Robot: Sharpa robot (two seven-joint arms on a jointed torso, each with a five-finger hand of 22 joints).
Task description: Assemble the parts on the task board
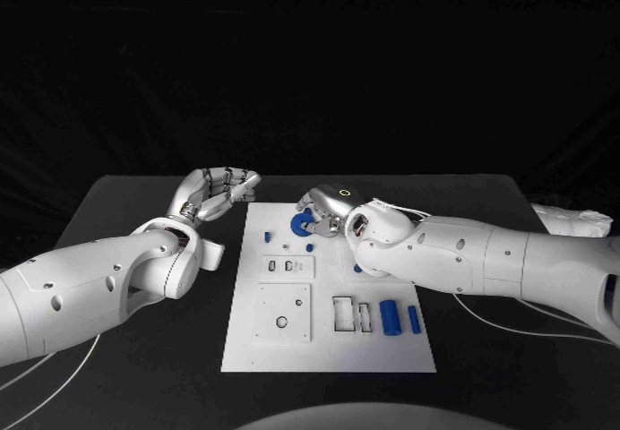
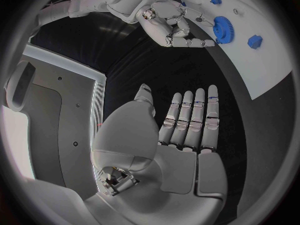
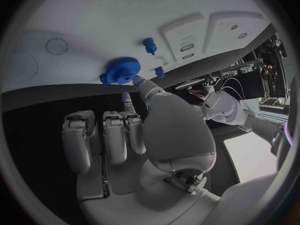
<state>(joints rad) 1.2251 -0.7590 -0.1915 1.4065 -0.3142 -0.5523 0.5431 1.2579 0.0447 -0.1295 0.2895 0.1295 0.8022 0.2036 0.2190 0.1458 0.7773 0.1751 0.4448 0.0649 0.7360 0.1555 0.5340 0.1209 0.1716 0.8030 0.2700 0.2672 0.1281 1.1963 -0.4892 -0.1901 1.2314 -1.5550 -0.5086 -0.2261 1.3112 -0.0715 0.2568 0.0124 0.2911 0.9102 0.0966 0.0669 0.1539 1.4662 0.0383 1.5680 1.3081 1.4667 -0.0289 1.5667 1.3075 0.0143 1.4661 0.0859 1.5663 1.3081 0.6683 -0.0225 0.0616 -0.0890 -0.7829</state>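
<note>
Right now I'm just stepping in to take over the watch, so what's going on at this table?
The robot is assembling blue parts on the white task board. Its right hand is at the blue gear near the board's far edge, fingertips touching it. The left hand hovers open off the board's left side, holding nothing. Two blue cylinders lie near the board's near right corner.

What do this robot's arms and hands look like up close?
Both arms are smooth, rounded white shells with small dark holes, trailing thin white cables. The left hand and right hand are silvery metal with segmented fingers and pale pads. A small ring marking sits on the back of the right hand.
</note>
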